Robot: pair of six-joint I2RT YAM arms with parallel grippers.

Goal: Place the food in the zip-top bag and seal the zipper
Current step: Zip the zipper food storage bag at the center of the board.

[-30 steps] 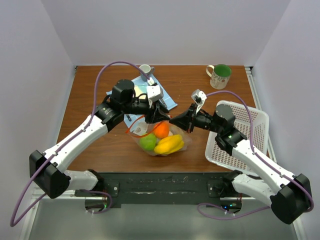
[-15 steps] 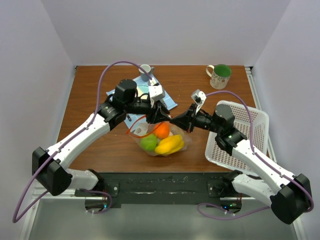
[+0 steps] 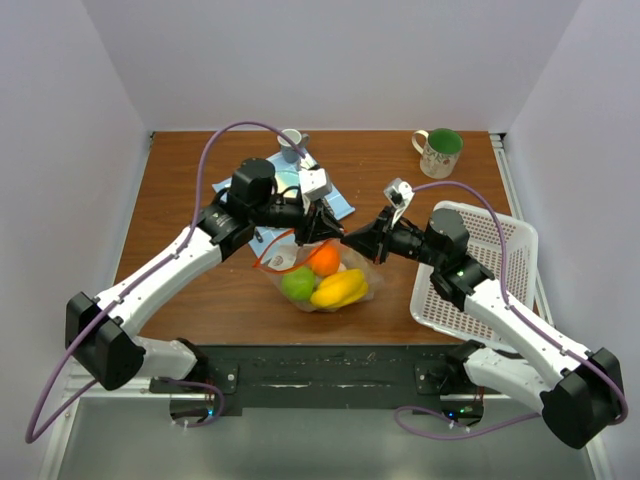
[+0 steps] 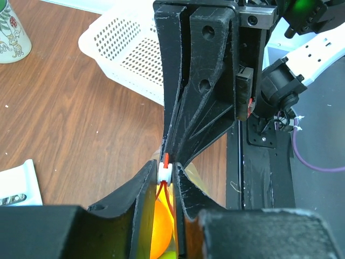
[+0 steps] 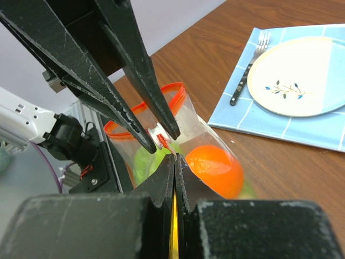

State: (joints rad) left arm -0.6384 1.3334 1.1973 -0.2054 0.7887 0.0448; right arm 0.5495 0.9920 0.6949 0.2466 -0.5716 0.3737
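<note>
From above, the two pincer tips crowd together over the bag's mouth, and their grip cannot be read there; the wrist views show it. The left pincer (image 4: 166, 174) is closed to a narrow slot on the white slider (image 5: 160, 141) of the zipper (image 5: 116, 130). Its own fingers hide nearly all of the zip-top bag (image 5: 191, 123) below them — only part of the orange (image 5: 214, 168), some yellow and a bit of green show in the gap. The right pincer (image 5: 174, 159) is shut almost flat, tip to tip with the left one just beside the slider, pinching the bag's mouth edge. A thin yellow line between its fingers is too narrow to identify. The bag sits under both pincers on the worktop (image 3: 400, 175). It holds the orange nearest the tips, the green apple (image 3: 296, 285) on the left pincer's side and the banana (image 3: 340, 290) farthest from them — the orange is blurred in the right wrist view. The zipper's strip loops open on the left pincer's side.
</note>
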